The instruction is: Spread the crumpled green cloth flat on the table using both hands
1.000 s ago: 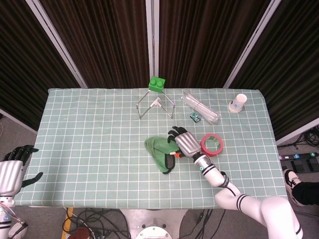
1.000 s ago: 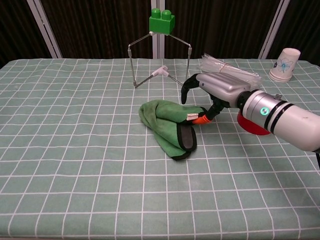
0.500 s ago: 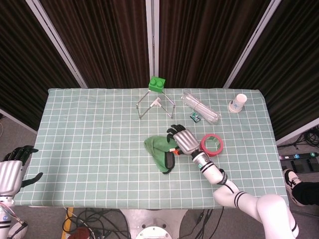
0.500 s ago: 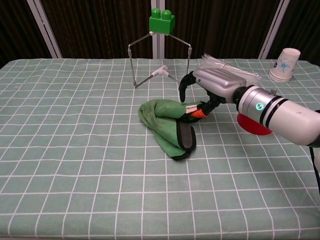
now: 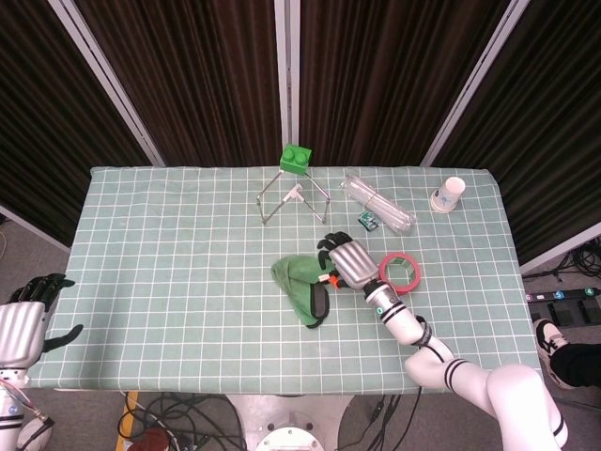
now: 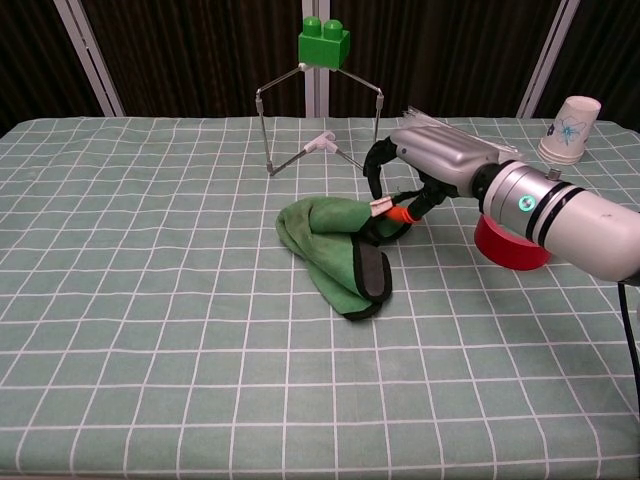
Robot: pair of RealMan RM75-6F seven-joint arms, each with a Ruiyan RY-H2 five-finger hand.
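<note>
Green cloth (image 6: 335, 250) lies bunched at the frame's centre; our right hand (image 6: 425, 165) pinches its right edge. Our left hand (image 5: 23, 319), lower left off the table, holds nothing, fingers apart.

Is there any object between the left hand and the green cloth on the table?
Nothing visible. The left hand is off the table's near-left corner, and only bare tablecloth lies between it and the green cloth. The right hand is at the cloth's right edge.

Checked green table (image 5: 169, 254) with cloth (image 5: 299, 282), tape roll (image 5: 400, 271), paper cup (image 5: 452, 194).
</note>
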